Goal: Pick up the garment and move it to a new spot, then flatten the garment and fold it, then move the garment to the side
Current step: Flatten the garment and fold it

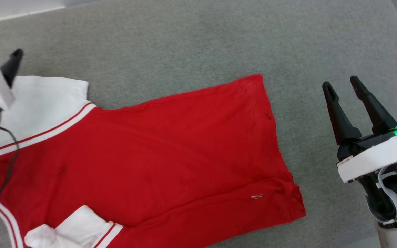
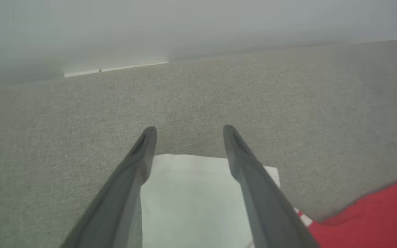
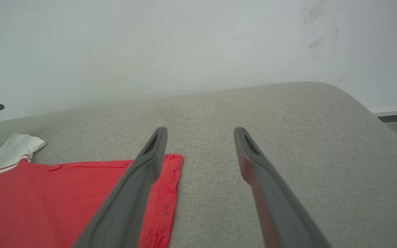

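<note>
Showing garment [image 1: 157,144] spread on grey cushion [image 1: 184,41]; I hold left claw [image 2: 188,132] parted over its white sleeve [image 2: 191,199], right claw [image 1: 340,84] parted near the hem [image 1: 277,137]. A shallow pinch could bunch the thin fabric.

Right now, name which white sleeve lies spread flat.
The upper-left sleeve in the head view, by the left hand: smooth and spread. The lower sleeve is bunched onto the red body.

The head camera looks steeply down; wrist cameras look low and close, each sharing one end of the garment [image 1: 171,148].
</note>
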Robot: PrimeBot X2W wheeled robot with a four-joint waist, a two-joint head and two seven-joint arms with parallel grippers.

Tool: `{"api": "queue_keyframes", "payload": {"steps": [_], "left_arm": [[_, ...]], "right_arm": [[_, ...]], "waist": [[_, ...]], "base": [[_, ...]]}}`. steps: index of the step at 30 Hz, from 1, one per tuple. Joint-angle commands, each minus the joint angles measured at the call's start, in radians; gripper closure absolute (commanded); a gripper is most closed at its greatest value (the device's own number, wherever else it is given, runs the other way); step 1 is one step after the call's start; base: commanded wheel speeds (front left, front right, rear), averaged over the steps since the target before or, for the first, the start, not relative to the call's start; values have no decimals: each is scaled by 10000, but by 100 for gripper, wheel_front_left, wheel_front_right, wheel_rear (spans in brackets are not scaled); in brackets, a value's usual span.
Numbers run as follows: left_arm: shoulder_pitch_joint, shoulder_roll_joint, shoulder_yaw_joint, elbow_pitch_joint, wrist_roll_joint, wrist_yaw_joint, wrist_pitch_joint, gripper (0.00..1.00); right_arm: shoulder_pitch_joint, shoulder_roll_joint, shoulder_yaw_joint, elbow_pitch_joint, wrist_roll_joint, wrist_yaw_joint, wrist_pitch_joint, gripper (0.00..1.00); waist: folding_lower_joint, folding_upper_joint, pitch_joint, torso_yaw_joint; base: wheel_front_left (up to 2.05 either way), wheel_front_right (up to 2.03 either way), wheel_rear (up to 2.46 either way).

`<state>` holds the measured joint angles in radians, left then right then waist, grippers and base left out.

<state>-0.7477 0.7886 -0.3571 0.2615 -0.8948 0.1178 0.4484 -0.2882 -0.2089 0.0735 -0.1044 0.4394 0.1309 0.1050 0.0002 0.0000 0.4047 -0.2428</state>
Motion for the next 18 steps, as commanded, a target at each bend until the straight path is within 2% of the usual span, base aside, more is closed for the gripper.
{"api": "queue_keyframes", "payload": {"steps": [1,4,10,14,18], "left_arm": [[-157,126,-59,128,-69,-41,285,0],[-601,538,-236,552,-273,-158,1604,0],[-839,1009,-369,1040,-727,134,3413,0],[-454,864,-393,1292,-1272,296,4238,0],[-45,512,-520,1437,-1627,370,4615,0]], "right_arm": [[-129,24,20,52,48,-4,-37,0],[-148,73,65,214,226,-4,-97,0],[-167,154,240,515,560,-2,-259,0],[-237,160,330,688,768,-2,-341,0],[-321,54,343,885,969,-4,-418,0]], "waist": [[-2,0,273,-267],[-2,0,464,-398],[-2,0,864,-563],[-2,0,1067,-647],[-2,0,1129,-675]], "base": [[0,0,0],[0,0,0],[0,0,0],[0,0,0],[0,0,0]]}}
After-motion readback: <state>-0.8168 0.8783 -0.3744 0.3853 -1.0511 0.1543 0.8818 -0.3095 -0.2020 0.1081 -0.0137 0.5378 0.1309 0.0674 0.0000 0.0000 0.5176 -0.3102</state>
